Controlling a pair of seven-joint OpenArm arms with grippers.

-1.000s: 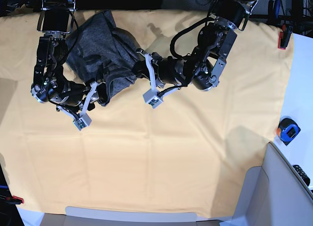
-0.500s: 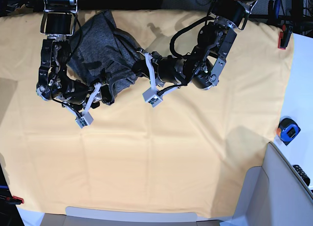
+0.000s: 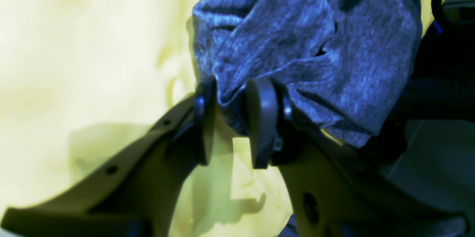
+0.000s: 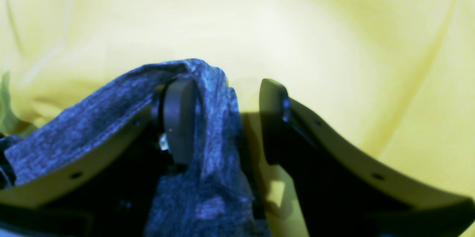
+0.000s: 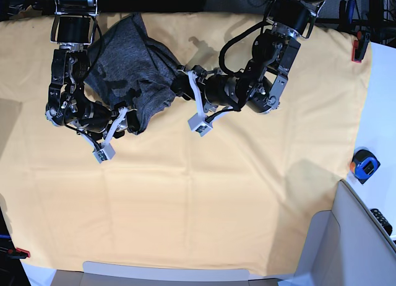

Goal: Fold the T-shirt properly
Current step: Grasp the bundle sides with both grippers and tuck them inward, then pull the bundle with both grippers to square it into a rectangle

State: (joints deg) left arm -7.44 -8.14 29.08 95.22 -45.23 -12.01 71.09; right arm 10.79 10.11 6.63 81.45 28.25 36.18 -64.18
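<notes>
Our left gripper [image 3: 230, 122] has just let its jaws part, loosely straddling a fold of the T-shirt [image 5: 127, 69]. Our right gripper [image 4: 222, 122] stands spread, cloth draped over one finger. The shirt lies bunched between them on the worktop [image 5: 204, 199]: released, not yet folded.

Both arms are built of black, rounded joint housings with looping black cables running along them. The right arm [image 5: 68, 88] carries a silver-grey block near its top; the left arm [image 5: 266, 69] has grey bracket plates at its elbow. Each ends in black fingers [image 3: 122, 177], tipped with dark oval pads [image 4: 180, 120]. A small white camera box [image 5: 199, 124] sits beside the wrist, with what looks like a green dot.
</notes>
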